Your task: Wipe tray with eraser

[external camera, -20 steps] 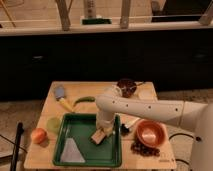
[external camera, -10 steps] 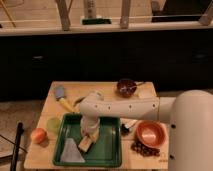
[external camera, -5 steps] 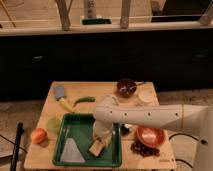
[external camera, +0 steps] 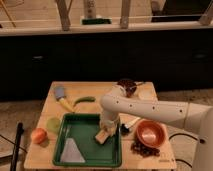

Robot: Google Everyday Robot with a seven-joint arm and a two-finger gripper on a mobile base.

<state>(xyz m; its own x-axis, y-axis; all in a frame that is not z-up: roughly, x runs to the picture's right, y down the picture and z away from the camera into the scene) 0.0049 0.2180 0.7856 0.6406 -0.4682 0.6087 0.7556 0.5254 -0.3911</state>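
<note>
The gripper [external camera: 106,128] stands over the right side of the tray [external camera: 59,145], clamped on the eraser [external camera: 102,136] directly beneath it on the tray floor, long axis slanting near-left to far-right. Bare floor lies leftward.

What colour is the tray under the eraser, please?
The tray is green in the camera view; the claw sits above the eraser.

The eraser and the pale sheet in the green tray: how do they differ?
The eraser is a small tan block; the sheet is a pale, flat triangle, larger in outline. The eraser sits tilted at the right side of the tray, directly under the robot's tool; the sheet lies alone in the near-left corner. Both are inside that tray.
</note>
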